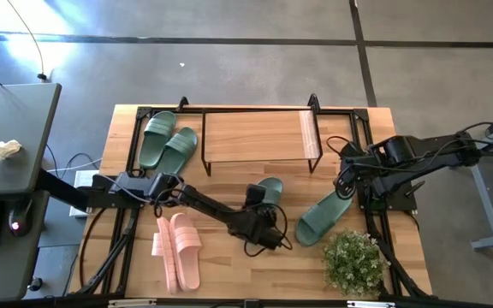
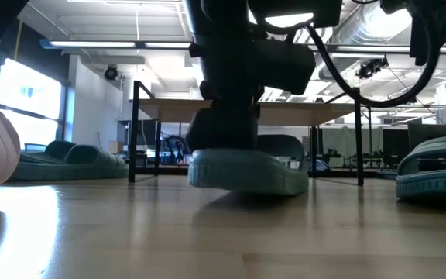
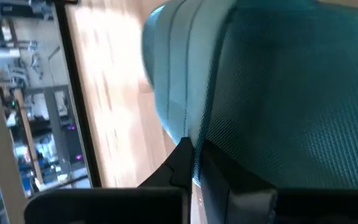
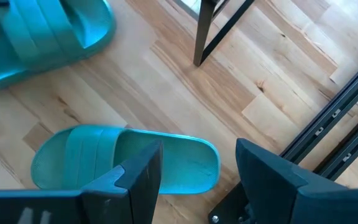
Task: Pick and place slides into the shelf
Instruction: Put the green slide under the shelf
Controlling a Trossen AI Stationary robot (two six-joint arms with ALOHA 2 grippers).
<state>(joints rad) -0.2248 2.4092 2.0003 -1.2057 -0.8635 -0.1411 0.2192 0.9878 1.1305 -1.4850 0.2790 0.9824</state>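
1. Table (image 1: 229, 274) of pale wood takes up the lower middle of the overhead view, with 2 dark arms reaching in from either side.
2. Shelf (image 1: 255, 135), a low rack with a plank top, stands at the far middle of the table; no slide lies on its top.
3. Left arm stretches diagonally across the table toward the centre, ending just in front of the shelf.
4. Right arm waits at the right edge, near the shelf's right end.
5. Potted plant (image 1: 352, 263) sits at the near right corner.
6. Green pair (image 1: 167, 141) lies side by side just left of the shelf, while the pink pair (image 1: 178, 250) lies near the front, left of centre.
7. Loose green slide (image 1: 325, 216) lies below the right gripper (image 4: 197, 163), whose fingers stand released and partly open above it.
8. Gripped green slide (image 1: 270, 190) is at the table's centre, long axis pointing roughly toward the shelf just beyond it; the table-level view shows it barely off or resting on the wood.
9. Left gripper (image 1: 262, 224) has its fingers (image 3: 180, 163) clenched on this slide's edge, so the left arm is placed to carry it forward to the shelf.
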